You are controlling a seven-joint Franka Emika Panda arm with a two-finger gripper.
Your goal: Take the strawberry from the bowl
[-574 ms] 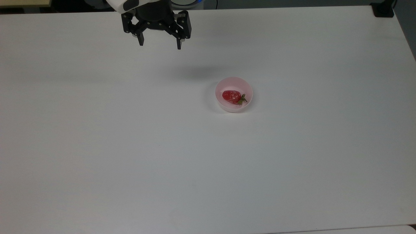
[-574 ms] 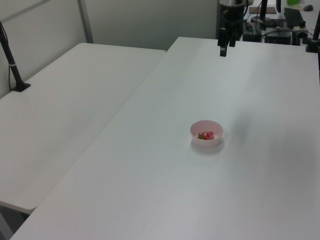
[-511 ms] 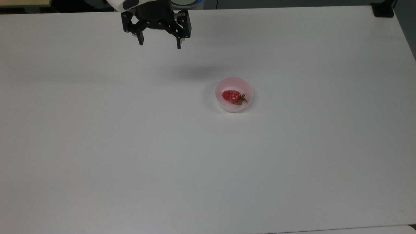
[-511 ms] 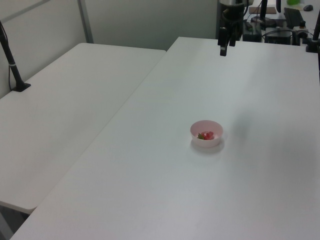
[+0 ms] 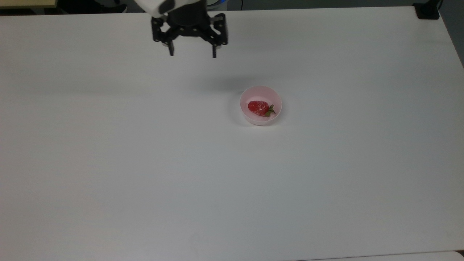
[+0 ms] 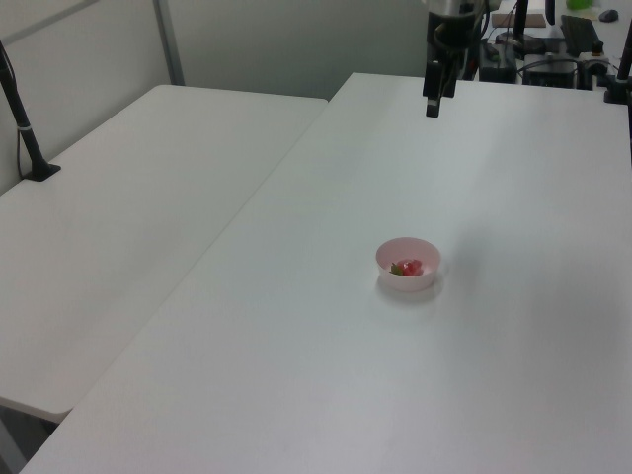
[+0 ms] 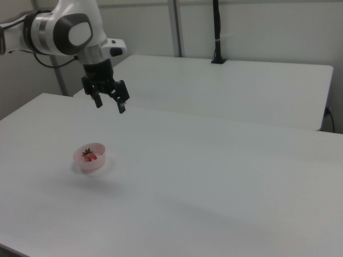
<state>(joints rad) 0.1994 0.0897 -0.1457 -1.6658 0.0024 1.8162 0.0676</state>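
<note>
- Black two-finger gripper (image 5: 192, 55) hangs in the air with its two fingers (image 5: 171, 50) spread wide apart and nothing between them; it points down at the white table (image 5: 145, 163).
- In the top view it sits near the table's upper edge, up and to the top view's left of the bowl, well apart from it.
- In the right view the gripper (image 7: 110, 104) hangs above and slightly to the right view's right of the bowl, with clear air between them; the white and grey arm (image 7: 69, 29) comes in from the right view's upper left.
- In the left view the gripper (image 6: 433, 107) shows edge-on, over the far part of the table.
- One bowl (image 5: 250, 95), pale pink and round, stands upright on the table a little right of the middle in the top view.
- One strawberry (image 5: 258, 107) lies on its side inside that bowl, red body toward the top view's left, green cap toward the top view's right.
- The left view shows the same bowl (image 6: 408, 279) with the strawberry (image 6: 412, 267) in it; so does the right view, bowl (image 7: 90, 163) and strawberry (image 7: 89, 156).
- A second white table (image 6: 109, 247) adjoins the first at the left view's left, with one black post (image 6: 22, 118) standing on it.
</note>
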